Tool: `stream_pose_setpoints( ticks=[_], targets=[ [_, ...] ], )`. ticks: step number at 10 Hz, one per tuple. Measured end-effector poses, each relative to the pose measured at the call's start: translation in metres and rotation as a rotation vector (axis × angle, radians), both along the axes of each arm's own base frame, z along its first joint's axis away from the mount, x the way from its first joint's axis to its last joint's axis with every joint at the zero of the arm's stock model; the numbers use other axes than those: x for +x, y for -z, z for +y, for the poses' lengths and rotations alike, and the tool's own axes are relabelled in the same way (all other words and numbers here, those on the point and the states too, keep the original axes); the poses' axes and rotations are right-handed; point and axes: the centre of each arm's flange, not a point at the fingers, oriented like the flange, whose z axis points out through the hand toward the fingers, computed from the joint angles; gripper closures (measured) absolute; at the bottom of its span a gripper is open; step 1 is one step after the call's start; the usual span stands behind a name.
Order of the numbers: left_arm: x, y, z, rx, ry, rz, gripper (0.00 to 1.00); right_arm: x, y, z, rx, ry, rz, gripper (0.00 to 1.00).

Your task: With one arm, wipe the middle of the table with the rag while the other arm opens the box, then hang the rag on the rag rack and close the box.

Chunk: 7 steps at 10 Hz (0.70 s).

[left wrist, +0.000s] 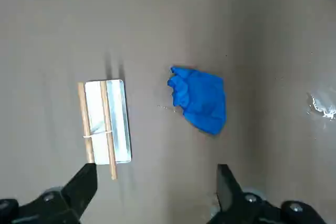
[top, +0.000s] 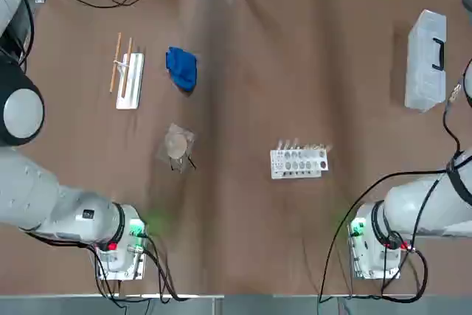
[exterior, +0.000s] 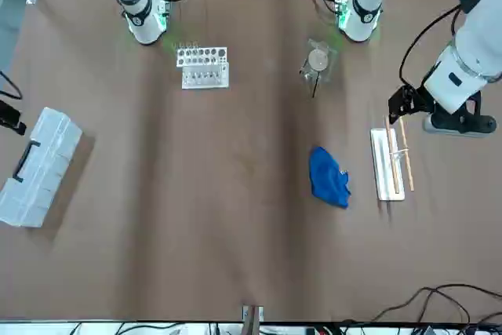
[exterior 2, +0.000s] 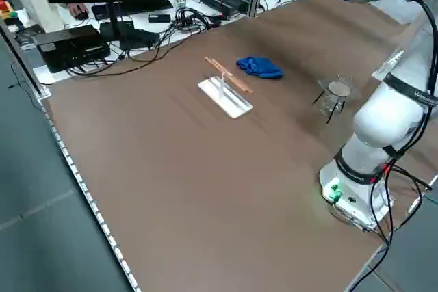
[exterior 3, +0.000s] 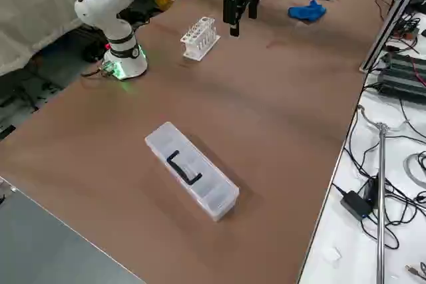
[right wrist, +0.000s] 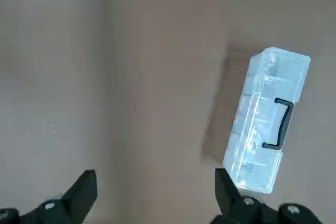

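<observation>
While neither arm has touched anything yet, we judge the task to be at its very start, with wiping and box-opening both still to come. Nearest our bases, on the large brown wood-grain table (top: 243, 241), stand a small clear glass beaker (top: 177, 147) on our left half and a white test-tube rack with holes (top: 299, 161) toward the middle. Above the table, our left end effector (left wrist: 156, 188) hangs with its fingers spread wide and empty, looking down on the small bright blue soft rag (left wrist: 199, 99), which lies crumpled just beside the narrow white rag rack with thin light wooden rods (left wrist: 104, 121) but apart from it. Our right end effector (right wrist: 155, 191) is likewise spread and empty, raised above the table with the long translucent whitish plastic box with a black handle (right wrist: 265, 117) ahead of it; that box lies shut at the far right edge. Next, we expect the left arm must descend on the rag and pinch it, while the right reaches out to the box lid.
</observation>
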Motion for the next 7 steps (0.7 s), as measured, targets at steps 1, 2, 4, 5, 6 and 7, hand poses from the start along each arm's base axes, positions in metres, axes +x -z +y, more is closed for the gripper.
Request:
stream_pose_setpoints(
  ticks=[1, 2, 4, 5, 6, 7],
  targets=[
    [0.0003, -0.0004, 0.0016, 0.000, -0.003, -0.001, 0.00, 0.0002, 0.0009, 0.0013, 0.000, -0.002, 0.003, 0.01],
    [0.0008, -0.0010, 0.0050, 0.000, -0.008, -0.002, 0.00, 0.0005, 0.0025, 0.0017, 0.001, -0.003, 0.006, 0.01],
    [0.0012, -0.0015, 0.0076, -0.001, -0.015, -0.003, 0.00, 0.0006, 0.0030, 0.0007, 0.001, -0.001, 0.007, 0.01],
    [0.0012, -0.0013, 0.0072, -0.001, -0.017, -0.002, 0.00, 0.0006, 0.0030, 0.0008, 0.001, -0.001, 0.007, 0.01],
    [0.0017, 0.0007, 0.0069, 0.000, -0.019, 0.001, 0.00, 0.0007, 0.0031, 0.0009, 0.001, -0.001, 0.007, 0.01],
    [0.0044, 0.0081, 0.0065, 0.001, -0.020, 0.014, 0.00, 0.0008, 0.0043, 0.0018, 0.001, -0.003, 0.011, 0.01]
  ],
)
